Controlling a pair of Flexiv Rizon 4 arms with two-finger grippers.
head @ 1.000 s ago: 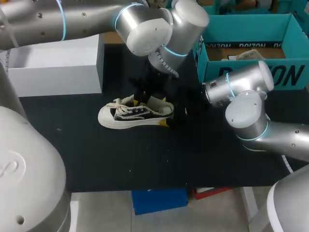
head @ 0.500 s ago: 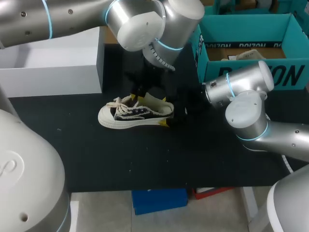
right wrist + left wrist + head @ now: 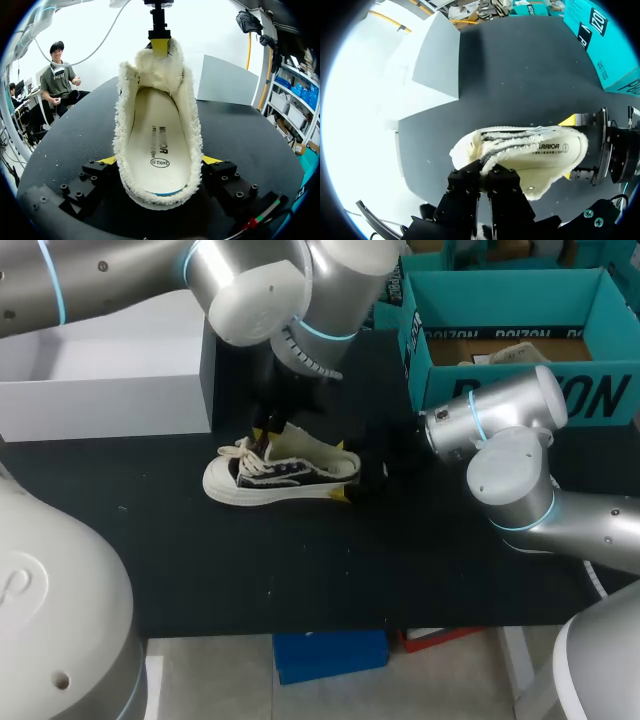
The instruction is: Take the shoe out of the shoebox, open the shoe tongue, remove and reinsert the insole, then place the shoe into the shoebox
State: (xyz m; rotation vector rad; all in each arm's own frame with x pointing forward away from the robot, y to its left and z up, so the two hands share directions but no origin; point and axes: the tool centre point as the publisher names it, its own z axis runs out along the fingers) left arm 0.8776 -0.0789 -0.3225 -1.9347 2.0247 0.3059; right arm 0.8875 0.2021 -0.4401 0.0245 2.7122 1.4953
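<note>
At the far left the white box (image 3: 110, 380) stands well clear of the work. Next, the left gripper (image 3: 484, 176) is pinched on the upper edge of the tongue (image 3: 298, 445), holding it up above the laces. Its tips are buried in the fleece lining, so the bite seems shallow, though I cannot be sure. A harder pull could slip the tongue free, or tip the whole shoe (image 3: 280, 478) toe-up if the heel hold gives. The shoe stands upright on the black table (image 3: 300, 570), toe to the left, heel to the right, with the insole (image 3: 157, 145) lying flat inside. The right gripper (image 3: 160, 160) clamps the heel, one finger against each side wall, low near the sole. Too hard a squeeze there could trap the insole's edges and make it hard to draw out. The teal shoebox (image 3: 520, 390) sits well apart at the right rear.
</note>
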